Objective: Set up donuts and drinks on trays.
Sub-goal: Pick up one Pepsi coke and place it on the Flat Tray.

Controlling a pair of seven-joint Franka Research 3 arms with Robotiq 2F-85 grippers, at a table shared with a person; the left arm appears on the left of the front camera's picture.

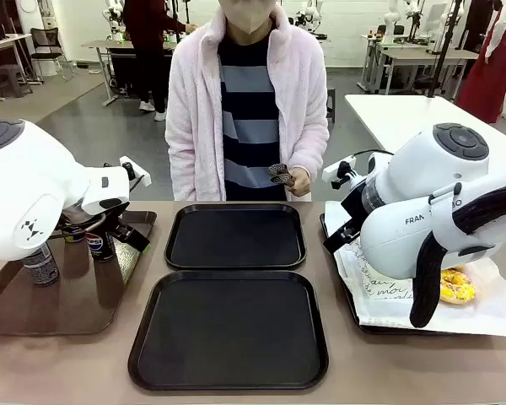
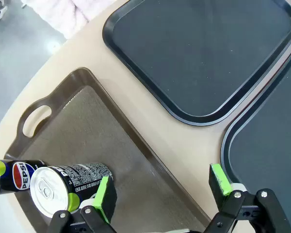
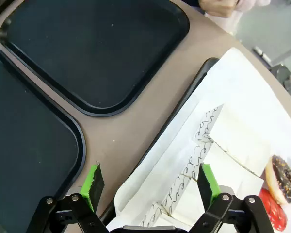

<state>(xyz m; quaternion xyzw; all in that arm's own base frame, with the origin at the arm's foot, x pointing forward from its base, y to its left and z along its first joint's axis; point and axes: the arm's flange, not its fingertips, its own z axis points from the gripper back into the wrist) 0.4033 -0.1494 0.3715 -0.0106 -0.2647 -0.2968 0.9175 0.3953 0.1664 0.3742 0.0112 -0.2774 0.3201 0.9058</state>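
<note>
Two black trays lie bare mid-table, the far one (image 1: 236, 236) and the near one (image 1: 229, 329). My left gripper (image 2: 162, 187) hangs open over the brown tray's inner edge. A green-banded can (image 2: 63, 184) stands just outside its left finger (image 2: 105, 191), with a Pepsi can (image 2: 14, 174) beyond it. My right gripper (image 3: 150, 182) is open above the paper-lined tray's inner rim, nothing between its pads. A chocolate donut (image 3: 281, 178) and a red-iced one (image 3: 274, 213) lie off to its right, beside white script sleeves (image 3: 223, 141). A yellow donut (image 1: 457, 285) peeks from behind the right arm.
The brown handled tray (image 1: 59, 295) on the left holds the cans (image 1: 40, 263). The paper-lined tray (image 1: 379, 312) sits on the right. A person stands at the far edge, one hand (image 1: 297, 179) holding a small dark item. Both bulky arms overhang the side trays.
</note>
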